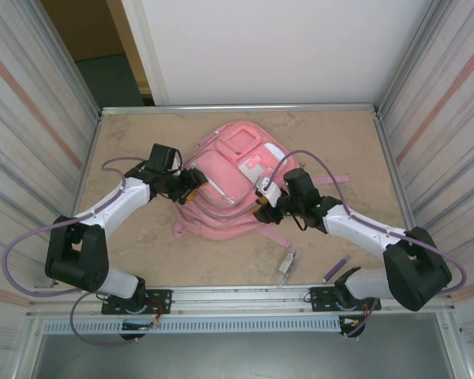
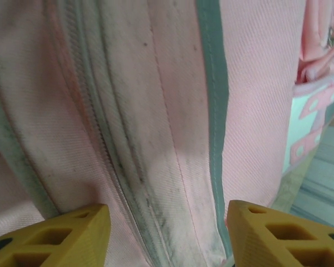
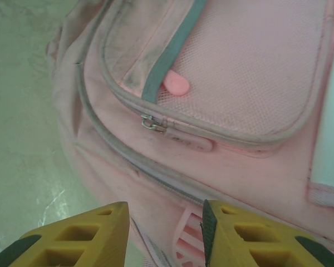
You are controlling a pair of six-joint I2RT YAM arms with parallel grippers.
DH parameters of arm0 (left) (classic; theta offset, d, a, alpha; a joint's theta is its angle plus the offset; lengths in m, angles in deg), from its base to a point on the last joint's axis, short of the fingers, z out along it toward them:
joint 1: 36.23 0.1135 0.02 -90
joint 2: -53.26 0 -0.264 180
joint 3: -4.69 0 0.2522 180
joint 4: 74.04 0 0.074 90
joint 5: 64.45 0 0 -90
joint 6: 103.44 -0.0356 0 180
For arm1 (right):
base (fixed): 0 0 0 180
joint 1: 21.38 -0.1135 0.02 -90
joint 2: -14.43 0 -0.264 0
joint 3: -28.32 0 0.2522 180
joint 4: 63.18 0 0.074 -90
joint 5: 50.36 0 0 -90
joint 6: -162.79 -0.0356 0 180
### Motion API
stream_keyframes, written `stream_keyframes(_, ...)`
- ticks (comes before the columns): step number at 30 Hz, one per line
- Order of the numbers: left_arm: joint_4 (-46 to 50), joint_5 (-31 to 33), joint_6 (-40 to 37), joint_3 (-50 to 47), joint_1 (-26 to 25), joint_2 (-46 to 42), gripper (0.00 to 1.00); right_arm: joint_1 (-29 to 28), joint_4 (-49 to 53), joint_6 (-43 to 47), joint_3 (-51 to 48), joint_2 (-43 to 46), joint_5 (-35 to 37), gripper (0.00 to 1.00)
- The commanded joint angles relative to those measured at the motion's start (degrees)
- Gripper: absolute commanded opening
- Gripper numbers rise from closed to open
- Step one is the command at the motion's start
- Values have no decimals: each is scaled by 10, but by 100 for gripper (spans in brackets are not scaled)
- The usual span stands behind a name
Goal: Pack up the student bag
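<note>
The student bag [image 1: 225, 170] lies flat in the middle of the surface [image 1: 142, 245]. Its front pockets face up. That seems a good way to lay it, because the zips are on top where the arms can get at them.

The left gripper [image 1: 191, 183] is at the bag's left side. The right gripper [image 1: 265, 201] is at its right side, nearer the arms. One on each side looks like a way to hold the bag and work a zip together.

In the left wrist view, the left gripper's yellow fingers [image 2: 61, 236] are apart. A long zip [image 2: 117, 183] runs down the pink cloth between them. They clamp nothing. In the right wrist view, the right gripper's fingers [image 3: 83, 233] are apart too, just over a pocket. A little metal zip puller [image 3: 150, 123] sits beyond them, not touched. That pocket looks zipped shut.

The bag's long side runs away from the arms and leans a bit to the right at the far end. Pink straps [image 1: 272, 234] stick out at the near end. I cannot tell which end is the top.

A purple pen [image 1: 336, 271] and a small clear thing [image 1: 286, 264] lie on the surface near the right arm, apart from the bag. I think they wait to go in once the bag is open.
</note>
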Motion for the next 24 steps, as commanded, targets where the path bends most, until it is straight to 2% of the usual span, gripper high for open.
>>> stream_keyframes(1,-36,27,34,-9,-4,-5,52,-2,4,42,29,-24,-12,39)
stream_keyframes(3,-48,3,45,-2,-3,10,42,-3,-25,58,21,-36,-14,39)
stream_keyframes(5,-73,-27,87,-8,-4,12,23,4,-60,94,5,-48,-80,41)
stream_keyframes(6,-88,-34,109,-16,-5,4,17,5,-63,109,7,-53,-99,41)
stream_keyframes(9,-98,-35,139,-26,-12,-31,1,8,-87,116,16,-80,-80,42)
stream_keyframes(13,-58,-40,112,-8,-16,-60,0,27,-134,110,12,-115,-77,44)
stream_keyframes(17,-93,-74,138,-23,-20,-67,0,31,-183,105,-1,-142,-85,46)
stream_keyframes(24,-102,-108,138,-13,-33,-53,0,8,-172,125,7,-162,-65,47)
